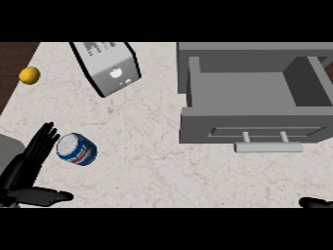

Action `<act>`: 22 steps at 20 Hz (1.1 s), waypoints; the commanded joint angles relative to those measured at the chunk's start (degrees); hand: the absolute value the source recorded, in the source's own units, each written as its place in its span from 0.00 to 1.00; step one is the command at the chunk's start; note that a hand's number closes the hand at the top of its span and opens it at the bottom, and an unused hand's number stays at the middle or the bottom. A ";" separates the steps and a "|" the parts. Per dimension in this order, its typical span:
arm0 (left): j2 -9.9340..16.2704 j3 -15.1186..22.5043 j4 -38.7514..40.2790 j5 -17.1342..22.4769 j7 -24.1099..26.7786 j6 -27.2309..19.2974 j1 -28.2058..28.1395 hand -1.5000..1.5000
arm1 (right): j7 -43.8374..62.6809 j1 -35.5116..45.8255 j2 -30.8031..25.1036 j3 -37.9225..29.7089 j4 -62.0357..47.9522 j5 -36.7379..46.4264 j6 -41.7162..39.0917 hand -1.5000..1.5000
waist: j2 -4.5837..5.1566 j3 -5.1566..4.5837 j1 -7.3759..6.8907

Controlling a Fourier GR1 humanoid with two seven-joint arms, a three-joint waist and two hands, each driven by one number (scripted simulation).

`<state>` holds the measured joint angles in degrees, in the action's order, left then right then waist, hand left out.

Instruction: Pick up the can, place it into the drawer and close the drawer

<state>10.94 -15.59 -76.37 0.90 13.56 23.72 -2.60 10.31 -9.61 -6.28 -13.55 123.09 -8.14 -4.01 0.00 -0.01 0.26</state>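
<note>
A blue can [77, 149] with a white top stands on the pale stone counter at the left. My left hand [26, 168] is just to its left, fingers straight and pointing up past the can, thumb stretched out below it, not closed round it. The grey drawer [259, 129] at the upper right is pulled open, its inside bare, its handle [267, 146] facing me. Only a black tip of my right hand [323, 203] shows at the lower right edge.
A silver toaster-like appliance [108, 66] lies tilted at the back left. A yellow lemon [30, 75] rests on the counter, just inside its left edge. Bare counter [169, 176] lies between the can and the drawer.
</note>
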 commanded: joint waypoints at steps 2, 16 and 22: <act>3.01 -2.54 14.49 -2.38 9.86 0.07 3.96 0.00 | 4.38 -0.28 0.07 -0.34 4.34 -0.19 0.62 0.00 | 0.03 -0.03 0.12; 4.66 -2.06 39.82 -5.27 17.27 -5.47 18.64 0.00 | 4.91 1.87 0.06 -3.11 3.14 -0.53 -1.68 0.00 | 0.06 -0.02 0.16; 6.43 -2.05 47.90 -5.91 21.38 -5.59 23.88 0.00 | 5.15 -2.35 4.76 2.76 8.77 4.41 -0.82 0.00 | 0.07 -0.03 0.33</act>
<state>15.98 -17.47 -32.60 -4.89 34.21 18.32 17.42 14.52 -9.64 -3.89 -13.85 128.17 -5.92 -5.14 0.08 -0.04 0.49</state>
